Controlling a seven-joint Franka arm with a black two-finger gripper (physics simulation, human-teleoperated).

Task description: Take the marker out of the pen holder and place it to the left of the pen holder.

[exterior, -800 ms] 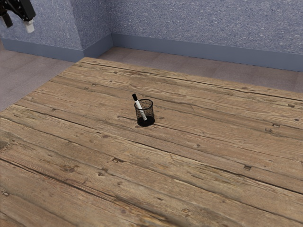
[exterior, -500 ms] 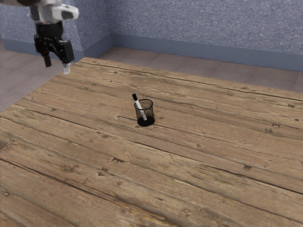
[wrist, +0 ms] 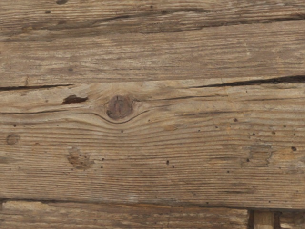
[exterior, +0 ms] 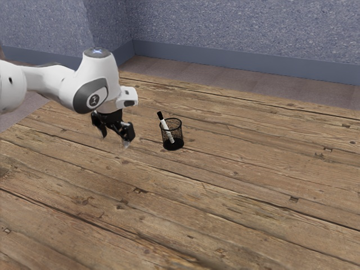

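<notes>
The hand (exterior: 115,139) is open, its fingers apart, above the wooden table (exterior: 225,197), on the exterior view's left of the pen holder (exterior: 180,135). The marker (exterior: 165,125) leans inside that black mesh cup; the wall encloses its lower part, while the dark upper end pokes out over the rim on the side toward the hand. The white arm (exterior: 95,84) comes in from the exterior view's left. Beyond the table are a strip of floor (exterior: 185,74) and a speckled blue wall (exterior: 236,28). The wrist view faces cracked planks with a round knot (wrist: 119,107).
</notes>
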